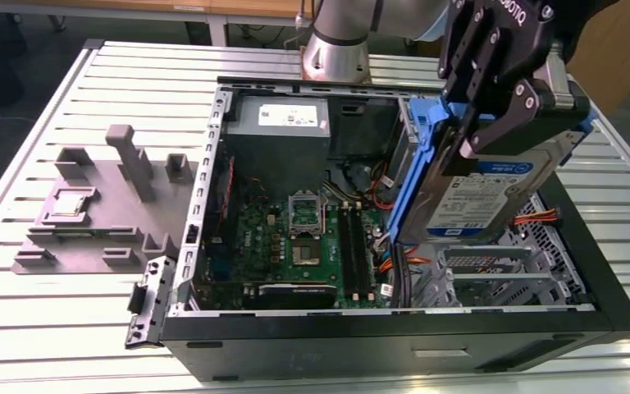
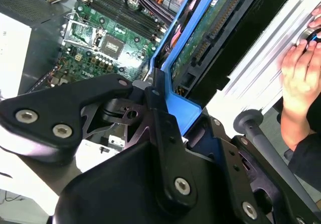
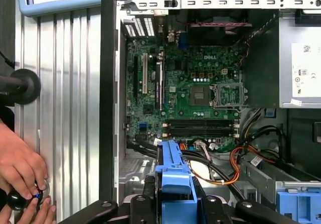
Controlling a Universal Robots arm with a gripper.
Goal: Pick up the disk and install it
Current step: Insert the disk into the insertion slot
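Note:
The disk (image 1: 492,195), silver-grey with a white-and-blue label and blue rails, hangs tilted on edge over the right side of the open computer case (image 1: 403,328) in the exterior view. My black gripper (image 1: 515,131) is shut on its upper end. In the second wrist view the disk's green circuit-board underside (image 2: 210,25) and blue rail (image 2: 176,103) run away from the black fingers (image 2: 158,118). In the first wrist view the blue rail (image 3: 173,170) sticks out from the gripper (image 3: 173,208) above the case's cables.
Inside the case lie the motherboard (image 1: 304,238), a grey power-supply box (image 1: 279,120) and a metal drive cage (image 1: 490,271). A grey fixture plate (image 1: 96,205) sits on the slatted table (image 1: 52,328). A person's hand (image 3: 20,169) holds a knob beside the case.

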